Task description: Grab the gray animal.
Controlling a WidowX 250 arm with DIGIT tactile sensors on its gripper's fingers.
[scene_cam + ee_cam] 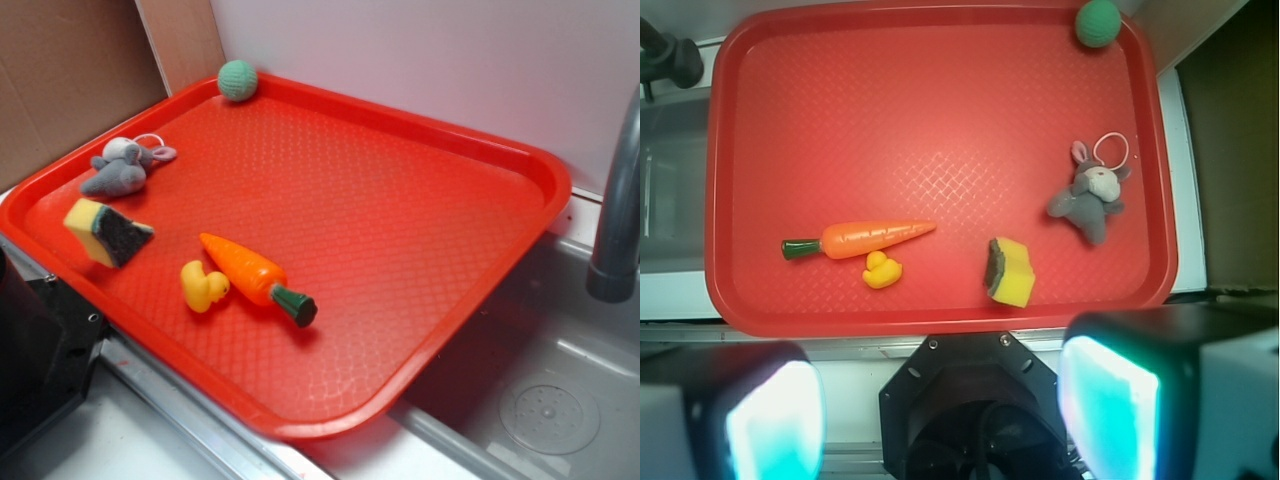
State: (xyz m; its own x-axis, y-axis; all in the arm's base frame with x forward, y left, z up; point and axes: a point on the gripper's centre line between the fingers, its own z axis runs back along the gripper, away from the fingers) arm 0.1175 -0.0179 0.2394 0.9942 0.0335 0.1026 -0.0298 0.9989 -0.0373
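Approach phase: fingers (940, 420) spread apart, empty, high above tray (520, 160), well apart from target. Best descended centred over body, clear of sponge (1010, 272) nearby, closing across torso, not tail loop. Gray animal (1089, 200): soft plush w/ whitish face patch, pale loop tail; lying near tray edge, betw. green ball (1098, 22) & sponge.

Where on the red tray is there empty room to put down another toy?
The big bare patch of the red tray runs from the carrot and green ball to the faucet-side rim. The crowded strip holds the gray mouse, sponge and duck.
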